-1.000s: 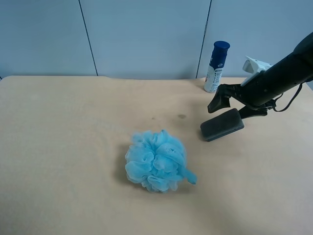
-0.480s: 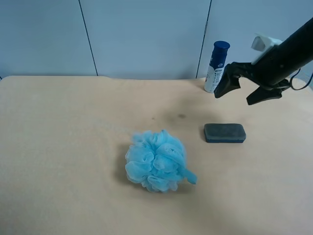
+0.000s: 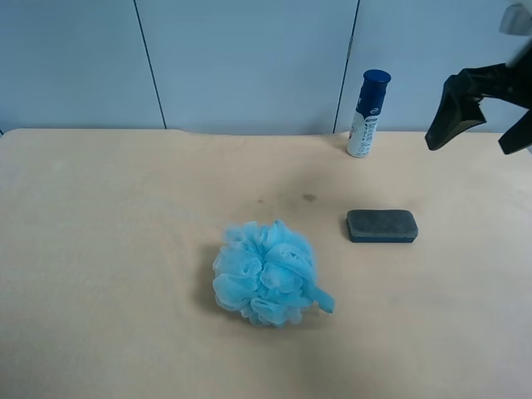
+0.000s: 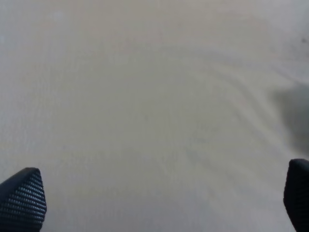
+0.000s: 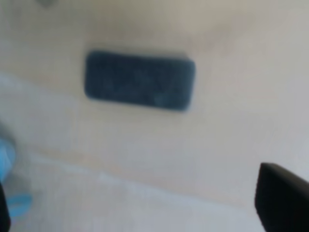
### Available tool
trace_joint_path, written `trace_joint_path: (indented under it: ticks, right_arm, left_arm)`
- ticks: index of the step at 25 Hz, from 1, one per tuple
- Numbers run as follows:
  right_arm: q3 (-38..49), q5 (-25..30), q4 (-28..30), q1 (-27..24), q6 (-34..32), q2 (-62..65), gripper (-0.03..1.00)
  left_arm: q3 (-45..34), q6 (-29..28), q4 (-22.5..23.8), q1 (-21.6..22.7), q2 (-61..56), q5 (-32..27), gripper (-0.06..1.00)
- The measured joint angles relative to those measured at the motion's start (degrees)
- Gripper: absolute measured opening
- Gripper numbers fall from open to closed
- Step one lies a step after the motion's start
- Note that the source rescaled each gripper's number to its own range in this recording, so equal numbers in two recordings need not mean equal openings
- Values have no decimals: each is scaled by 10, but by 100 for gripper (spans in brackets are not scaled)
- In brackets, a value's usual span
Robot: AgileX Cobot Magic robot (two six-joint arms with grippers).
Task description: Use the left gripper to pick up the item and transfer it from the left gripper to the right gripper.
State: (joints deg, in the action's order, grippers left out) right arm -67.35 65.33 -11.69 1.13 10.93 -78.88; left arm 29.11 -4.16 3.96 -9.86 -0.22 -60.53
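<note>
We saw a wide tan table (image 3: 125,249) in front of a pale blue panelled wall (image 3: 241,58). On the table, near the middle, sat a light-blue mesh puff (image 3: 266,273) with a ribbon loop trailing from it. At the far edge, against the wall, a white bottle (image 3: 366,115) with a dark blue cap stood upright.

The item (image 3: 381,225), a dark grey block with rounded corners, lay flat on the table, felt side up, beside the puff and nearer us than the bottle, well apart from both. Nothing touched it. In the right wrist view the item (image 5: 140,80) appeared blurred, lying alone on the bare wood, with a bit of blue puff at one edge of the picture.

The right gripper (image 3: 490,112) hung in the air at the exterior high view's right edge, above the table and well clear of the item. Its two black fingers (image 3: 453,112) were spread wide with nothing between them. In the right wrist view we could see both dark fingertips, one at each lower corner.

The left gripper (image 4: 159,198) did not show in the exterior high view. Its wrist view gave two black textured fingertips (image 4: 23,198) set far apart at opposite corners, empty, over plain table surface (image 4: 145,96).
</note>
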Motion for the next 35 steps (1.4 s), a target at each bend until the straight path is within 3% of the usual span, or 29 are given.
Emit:
trace_joint_path:
  ticks: [4,35]
  right_arm:
    - [12,36,17,0,-9,69,100]
    - [346,36,31,0,-25,751,100]
  left_arm:
    - [0,1,0,0,0,0,100]
    - [0,0,0,0,0,0,100]
